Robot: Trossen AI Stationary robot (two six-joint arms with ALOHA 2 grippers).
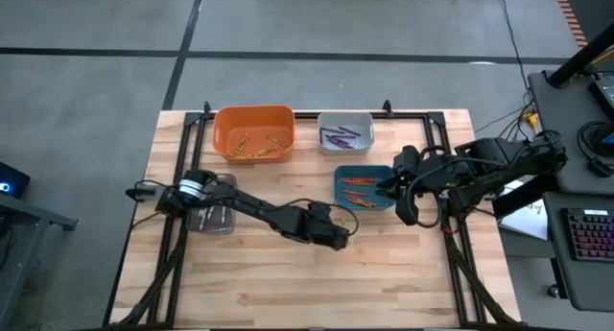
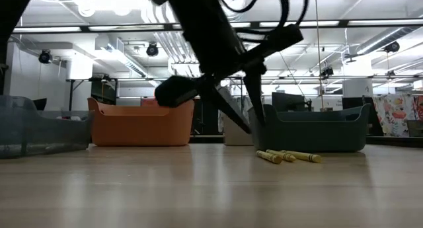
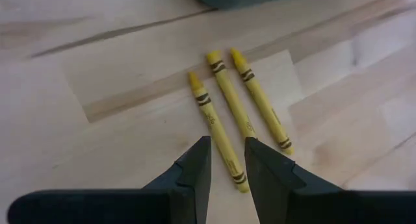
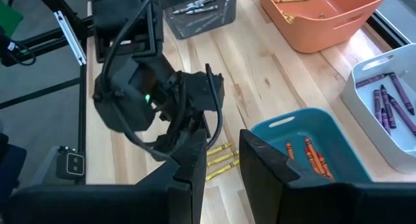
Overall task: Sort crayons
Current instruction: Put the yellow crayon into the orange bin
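Observation:
Three yellow crayons [image 3: 224,117] lie side by side on the wooden table, also seen in the low view [image 2: 289,155] in front of the blue bin. My left gripper [image 3: 227,149] hovers just above them, open by a narrow gap, slanting down, its fingertips over the near end of one crayon. In the high view my left gripper [image 1: 341,237] is at the table's middle. My right gripper [image 4: 224,143] hangs open and empty, high over the blue bin [image 1: 363,189].
At the far side, an orange bin [image 1: 253,132] holds yellow crayons and a white bin [image 1: 345,132] holds purple ones. The blue bin holds orange crayons. A clear bin [image 1: 213,216] sits under the left arm. Bare wood lies toward the near edge.

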